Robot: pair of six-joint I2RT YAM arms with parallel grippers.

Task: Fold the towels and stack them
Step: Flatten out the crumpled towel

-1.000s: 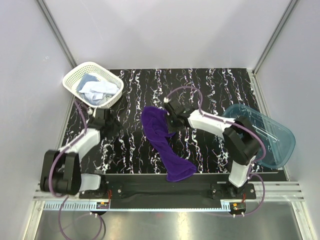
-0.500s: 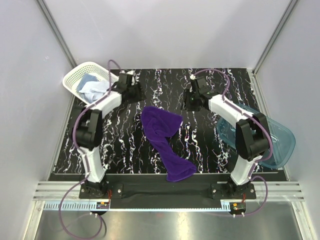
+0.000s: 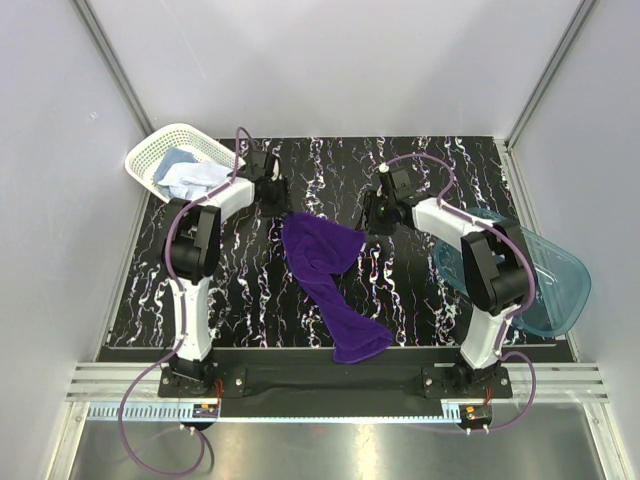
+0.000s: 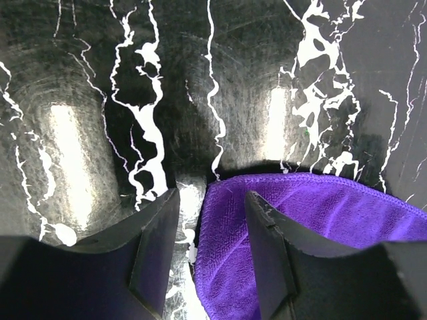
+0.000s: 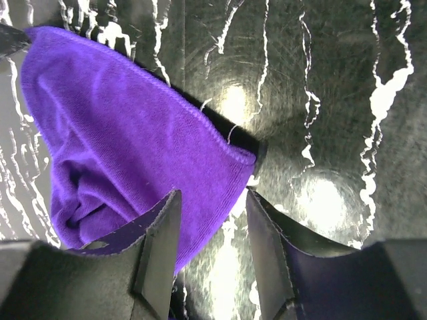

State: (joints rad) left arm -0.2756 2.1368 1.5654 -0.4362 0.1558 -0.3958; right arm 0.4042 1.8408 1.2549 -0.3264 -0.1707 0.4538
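The deep purple towel (image 3: 325,270) lies crumpled in a long strip on the black marbled table, running from mid-table to the near edge. My left gripper (image 3: 273,192) is open at its far left corner; in the left wrist view (image 4: 212,227) that corner (image 4: 320,213) lies between the jaws. My right gripper (image 3: 370,215) is open at the far right corner; in the right wrist view (image 5: 212,227) the towel's edge (image 5: 120,133) reaches between the jaws. A light blue towel (image 3: 176,160) and a paler, whitish one (image 3: 198,178) lie in the basket.
The white lattice basket (image 3: 160,145) stands at the far left corner of the table. The translucent blue tub (image 3: 570,290) sits at the right edge, partly off the table. Grey walls close in the back and sides.
The left arm has swung out from the near left to the towel's far left corner. The right gripper lifted off the towel, went back, and now sits at its far right corner.
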